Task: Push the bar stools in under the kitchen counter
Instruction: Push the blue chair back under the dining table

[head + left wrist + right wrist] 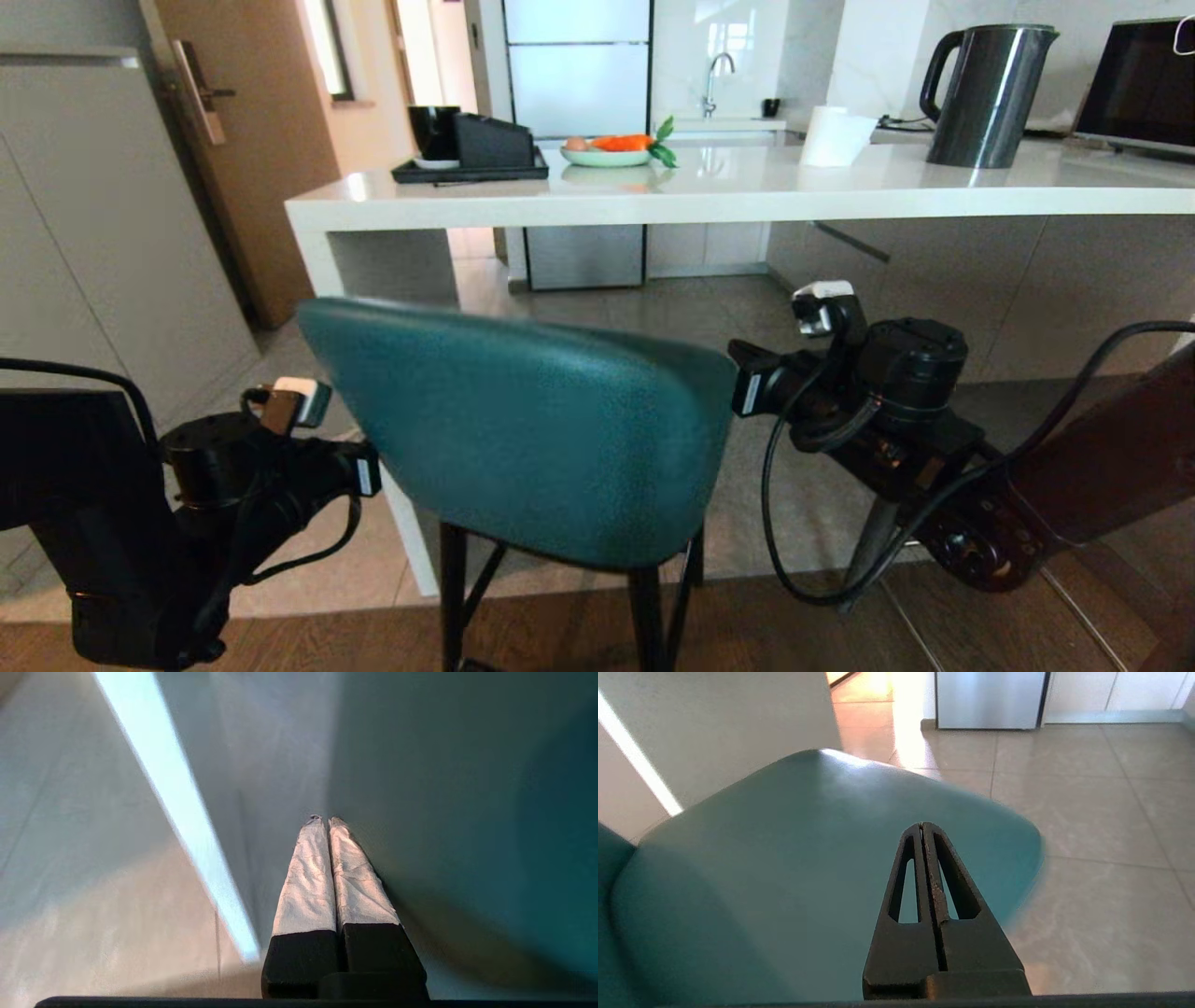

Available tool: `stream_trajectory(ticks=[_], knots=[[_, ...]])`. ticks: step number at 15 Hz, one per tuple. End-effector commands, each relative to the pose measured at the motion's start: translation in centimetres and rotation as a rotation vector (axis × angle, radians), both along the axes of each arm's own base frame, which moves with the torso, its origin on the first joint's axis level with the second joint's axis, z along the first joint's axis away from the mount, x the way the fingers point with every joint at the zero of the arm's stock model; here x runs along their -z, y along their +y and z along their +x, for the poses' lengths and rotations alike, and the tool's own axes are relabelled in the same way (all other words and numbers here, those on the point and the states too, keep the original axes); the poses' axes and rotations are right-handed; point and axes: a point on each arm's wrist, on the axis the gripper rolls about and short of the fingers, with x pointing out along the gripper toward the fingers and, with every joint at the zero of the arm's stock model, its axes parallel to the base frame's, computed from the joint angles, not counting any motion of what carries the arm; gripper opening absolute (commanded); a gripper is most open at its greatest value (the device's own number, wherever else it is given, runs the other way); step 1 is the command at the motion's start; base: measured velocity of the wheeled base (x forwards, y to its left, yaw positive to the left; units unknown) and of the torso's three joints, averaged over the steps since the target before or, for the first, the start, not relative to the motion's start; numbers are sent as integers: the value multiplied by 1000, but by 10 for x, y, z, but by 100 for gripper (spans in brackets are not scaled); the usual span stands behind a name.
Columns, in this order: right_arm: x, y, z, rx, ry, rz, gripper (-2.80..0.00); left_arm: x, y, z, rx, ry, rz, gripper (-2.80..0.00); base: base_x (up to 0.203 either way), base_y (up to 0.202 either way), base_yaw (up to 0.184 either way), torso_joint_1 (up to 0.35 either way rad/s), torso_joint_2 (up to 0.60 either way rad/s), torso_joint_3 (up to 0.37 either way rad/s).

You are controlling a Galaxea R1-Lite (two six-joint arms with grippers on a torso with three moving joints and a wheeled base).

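Observation:
The teal bar stool (pixel 523 429) stands right in front of me, its curved back toward me, by the left end of the white kitchen counter (pixel 747 191). My left arm (pixel 280 457) reaches past the back's left edge and my right arm (pixel 840 383) past its right edge. Both sets of fingers are hidden behind the back in the head view. The left gripper (pixel 325 820) is shut and lies along the stool's teal side (pixel 467 812), near the counter's side panel (pixel 261 765). The right gripper (pixel 921 825) is shut above the teal seat (pixel 761 868). A dark stool back (pixel 1120 448) shows at the right edge.
On the counter stand a black tray (pixel 471 168), a plate of carrots (pixel 611 154), a paper roll (pixel 831 135) and a dark kettle (pixel 990 93). A steel fridge (pixel 579 65) stands beyond it. Grey cabinets (pixel 93 233) and a wooden door (pixel 243 140) line the left side.

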Motion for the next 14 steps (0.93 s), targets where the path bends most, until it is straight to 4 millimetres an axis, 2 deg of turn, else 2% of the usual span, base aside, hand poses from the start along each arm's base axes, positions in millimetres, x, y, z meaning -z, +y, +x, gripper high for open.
stream_trajectory(ticks=[1,3,5,8,10,12,14], knots=[[10,-2,-8,-5,27,-14,-280,6,23,17,-35,-23,-5,-280,0,0,0,0,0,0],[14,-3,-22,-12,36,-16,-280,8,43,28,-27,-40,-12,-280,0,0,0,0,0,0],[14,-4,-40,-13,36,-16,-280,12,51,34,-7,-47,-16,-280,0,0,0,0,0,0],[5,-3,-94,-91,57,-17,-280,3,62,59,-18,-140,-6,-280,0,0,0,0,0,0],[12,-8,-119,-124,125,-39,-280,-2,60,72,32,-151,-8,-280,0,0,0,0,0,0],[25,-10,-128,-142,196,-82,-280,1,51,80,73,-156,-10,-280,0,0,0,0,0,0],[38,-1,-131,-180,245,-116,-280,8,40,89,104,-160,-12,-280,0,0,0,0,0,0]])
